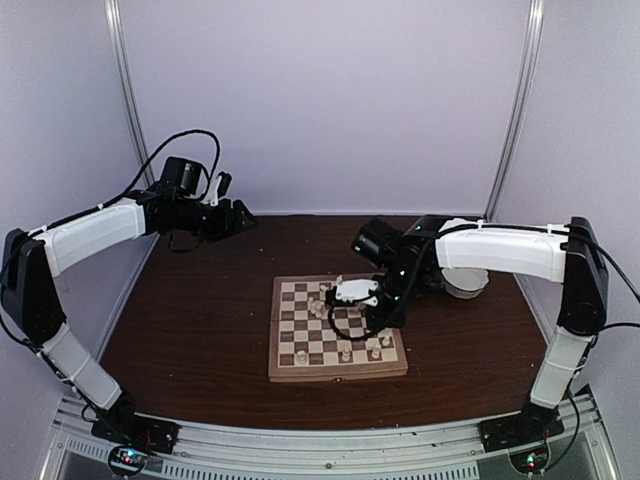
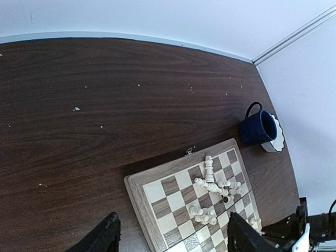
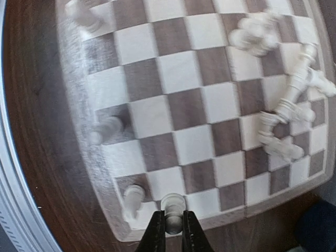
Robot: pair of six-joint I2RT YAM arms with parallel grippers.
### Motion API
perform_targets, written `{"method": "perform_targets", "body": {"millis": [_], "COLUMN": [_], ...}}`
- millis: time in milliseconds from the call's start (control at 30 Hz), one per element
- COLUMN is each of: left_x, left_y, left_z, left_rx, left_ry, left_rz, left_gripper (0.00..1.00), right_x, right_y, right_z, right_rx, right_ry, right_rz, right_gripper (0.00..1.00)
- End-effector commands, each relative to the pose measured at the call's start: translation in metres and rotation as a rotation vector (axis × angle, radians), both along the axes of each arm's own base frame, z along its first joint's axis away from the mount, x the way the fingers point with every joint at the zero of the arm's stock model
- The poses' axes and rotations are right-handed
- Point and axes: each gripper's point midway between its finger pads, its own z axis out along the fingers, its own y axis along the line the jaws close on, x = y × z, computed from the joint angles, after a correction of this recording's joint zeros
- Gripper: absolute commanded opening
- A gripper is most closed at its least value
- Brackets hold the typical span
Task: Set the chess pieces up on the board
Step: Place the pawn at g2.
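Observation:
The board (image 1: 337, 372) lies mid-table, and its rim shows in the right wrist view (image 3: 252, 210). My right gripper (image 3: 172, 223) is shut on a cream pawn (image 3: 172, 203) over a dark edge-row square near a corner. In the top view this gripper (image 1: 378, 322) is low over the board's right side. Another pawn (image 3: 134, 198) stands on the front-row square next to the corner, and one more (image 3: 107, 128) stands further along that edge. Several chess pieces (image 3: 294, 115) lie tumbled in a pile mid-board. My left gripper (image 2: 173, 239) is open and empty, raised at the far left (image 1: 235, 218).
A dark blue mug (image 2: 257, 127) stands beside a white scalloped bowl (image 2: 276, 139) right of the board. The bowl (image 1: 467, 287) sits partly behind my right arm. Walls close off the back and both sides.

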Motion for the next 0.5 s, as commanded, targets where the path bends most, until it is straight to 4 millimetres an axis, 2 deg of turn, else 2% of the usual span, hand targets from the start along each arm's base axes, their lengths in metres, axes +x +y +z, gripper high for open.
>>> {"method": "perform_targets", "body": {"millis": [0, 167, 467], "left_x": [0.009, 0.009, 0.008], "left_y": [0.000, 0.000, 0.001], "left_z": [0.014, 0.020, 0.020], "left_rx": [-0.025, -0.028, -0.028], "left_ry": [-0.046, -0.059, -0.060], "left_rz": [0.004, 0.006, 0.005], "left_gripper": [0.70, 0.69, 0.70], "right_x": [-0.019, -0.019, -0.010], "right_y": [0.005, 0.011, 0.003], "right_z": [-0.023, -0.029, -0.039], "right_rx": [-0.078, -0.095, -0.139], "right_ry": [-0.002, 0.008, -0.031], "right_rz": [0.094, 0.102, 0.081], "right_gripper": [0.09, 0.09, 0.09]}}
